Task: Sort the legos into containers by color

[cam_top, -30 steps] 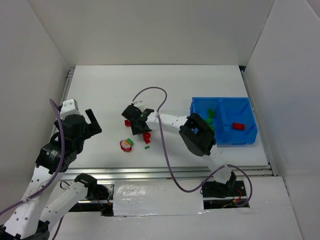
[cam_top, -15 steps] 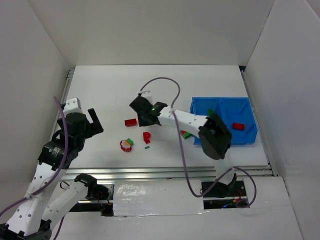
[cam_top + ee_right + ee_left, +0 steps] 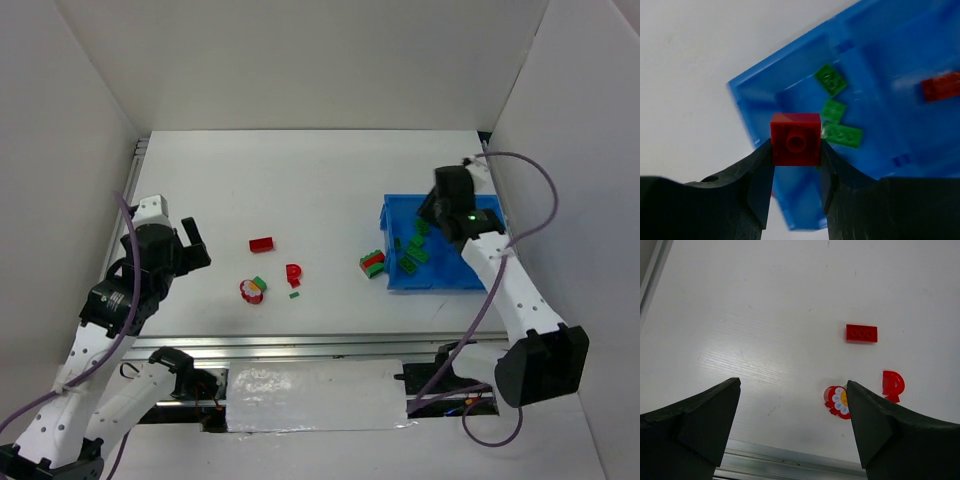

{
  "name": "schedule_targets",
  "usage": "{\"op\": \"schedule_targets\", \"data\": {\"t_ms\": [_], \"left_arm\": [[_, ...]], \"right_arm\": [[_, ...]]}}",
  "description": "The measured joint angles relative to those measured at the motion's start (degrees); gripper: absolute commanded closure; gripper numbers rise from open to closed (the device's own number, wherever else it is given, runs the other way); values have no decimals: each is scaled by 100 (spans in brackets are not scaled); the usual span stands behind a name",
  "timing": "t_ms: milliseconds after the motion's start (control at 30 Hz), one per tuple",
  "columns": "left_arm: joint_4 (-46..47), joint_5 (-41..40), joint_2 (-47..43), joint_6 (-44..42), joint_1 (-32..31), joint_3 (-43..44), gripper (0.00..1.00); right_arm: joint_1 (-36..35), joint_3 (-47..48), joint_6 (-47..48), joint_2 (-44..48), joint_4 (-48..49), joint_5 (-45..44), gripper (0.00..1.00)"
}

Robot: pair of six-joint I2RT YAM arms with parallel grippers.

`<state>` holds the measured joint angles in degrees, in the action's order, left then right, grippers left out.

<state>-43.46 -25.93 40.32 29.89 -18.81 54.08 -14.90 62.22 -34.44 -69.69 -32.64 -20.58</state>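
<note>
The red brick (image 3: pixel 796 137) is pinched between the right fingers (image 3: pixel 760 175), which are closed narrowly on its sides above the blue bin (image 3: pixel 392 215). The bin stands at the right edge of the bench (image 3: pixel 300 170). From the pictures I cannot tell which compartment the brick hangs over.

Sorting looks partly done. In the compartment nearer the middle of the bench lie several green bricks (image 3: pixel 842 135). In the compartment nearer the right edge lies one red brick (image 3: pixel 940 86). That makes several sorted, with another held and not yet dropped.

Six things appear to be left on the bench:
- one red-green stack (image 3: pixel 372 263), just beside the bin's outer wall
- one flat red brick (image 3: pixel 262 244), near the middle
- one red P-shaped piece (image 3: pixel 293 272), toward the near edge
- one tiny green piece (image 3: pixel 294 294), just nearer than the P-shaped piece
- one round red-white piece (image 3: pixel 250 291)
- what looks like a small green bit (image 3: pixel 260 282), touching the round piece

The stack would probably need pulling apart before its halves can be sorted.

The left fingers (image 3: pixel 705 420) are spread wide and hold nothing, above the bench near its left edge.
</note>
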Motion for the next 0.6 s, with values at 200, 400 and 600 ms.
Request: {"op": "schedule_targets", "data": {"t_ms": [200, 400, 600], "left_arm": [[26, 74, 48, -2, 4, 0, 0], [39, 118, 13, -15, 4, -9, 1], [109, 223, 11, -129, 7, -11, 1]], "right_arm": [[2603, -201, -155, 72, 94, 374, 90], [2942, -267, -398, -326, 216, 433, 47], [2942, -289, -518, -831, 216, 525, 24]]}}
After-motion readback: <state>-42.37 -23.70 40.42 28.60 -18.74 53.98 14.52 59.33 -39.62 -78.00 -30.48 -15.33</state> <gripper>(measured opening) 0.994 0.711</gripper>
